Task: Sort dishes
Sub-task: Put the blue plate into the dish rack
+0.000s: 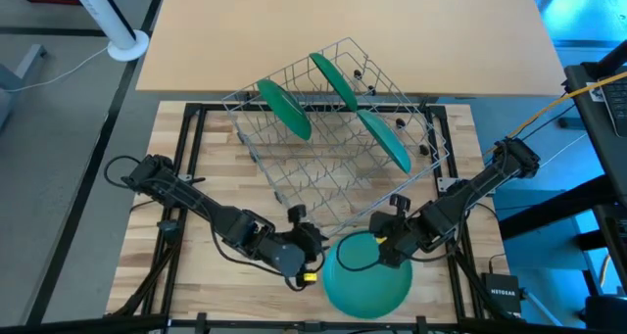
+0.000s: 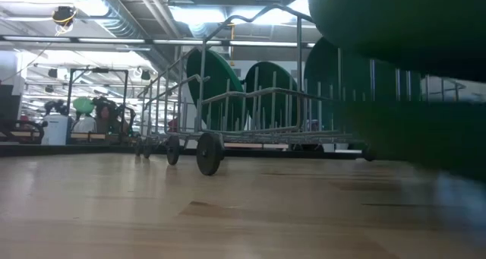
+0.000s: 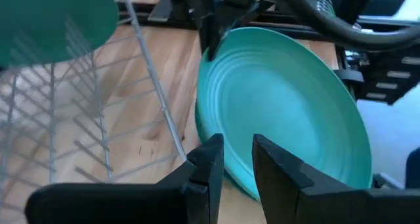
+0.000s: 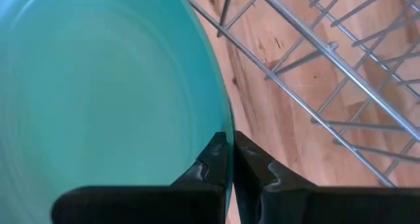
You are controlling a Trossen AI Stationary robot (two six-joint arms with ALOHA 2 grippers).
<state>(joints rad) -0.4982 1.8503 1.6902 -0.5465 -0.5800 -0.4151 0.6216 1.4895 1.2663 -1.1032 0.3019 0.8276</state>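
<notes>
Green plastic is what the right tool (image 1: 390, 244) is pinched on: its fingers are together on the rim of one plate (image 1: 366, 275), which sits just in front of the wire rack (image 1: 338, 138), at the rack's near corner. From the right wrist view only the plate's thin edge is caught between the fingers, so the hold looks slight to me. If the arm swings fast or the plate tips, it could pivot in that pinch or slide out and drop beside the rack.

The left tool (image 1: 306, 259) hovers just beside that same plate, on the side away from the right arm, fingers a little apart and holding nothing. The two tools are close together in front of the rack, so a careless move by either could knock the plate or bump the other arm.

The rack itself stands skewed, and its wires sit close together. A plate brought in at the wrong angle could catch a wire, shove the rack, or strike a plate already standing in it.

Count: at least five green plates, three upright in the rack (image 1: 284, 109) (image 1: 334, 79) (image 1: 384, 140), one held and another beneath it; one rack; two arms.
</notes>
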